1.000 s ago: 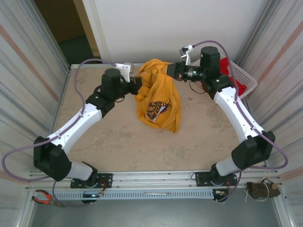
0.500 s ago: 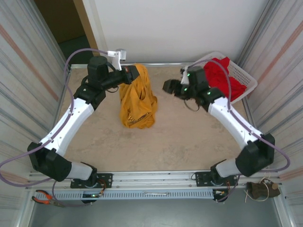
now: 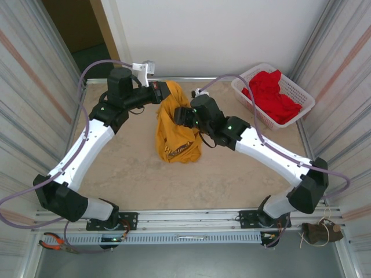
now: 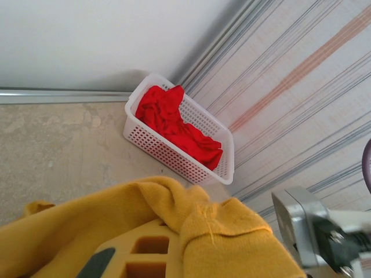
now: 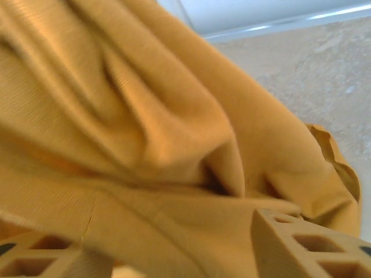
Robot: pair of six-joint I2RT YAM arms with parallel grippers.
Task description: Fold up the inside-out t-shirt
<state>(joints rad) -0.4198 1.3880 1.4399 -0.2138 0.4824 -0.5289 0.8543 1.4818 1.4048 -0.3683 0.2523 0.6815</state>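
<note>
Hanging as a crumpled, fine-knit column from the left pincer (image 3: 164, 91), which was pinched shut on its bunched top, the mustard t-shirt (image 3: 177, 136) slumped onto the mottled beige worktop (image 3: 232, 168) near its far edge. The right pincer (image 3: 178, 116) sat against the soft folds, its honeycombed fingers (image 5: 301, 243) spread apart.

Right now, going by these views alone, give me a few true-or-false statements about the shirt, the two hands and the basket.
1. The yellow shirt lies flat on the table. False: it hangs bunched from the shut left hand.
2. The red garment sits in the white basket. True.
3. The basket stands at the table's far left corner. False: it stands at the far right corner.
4. The right hand is open against the shirt. True.
</note>
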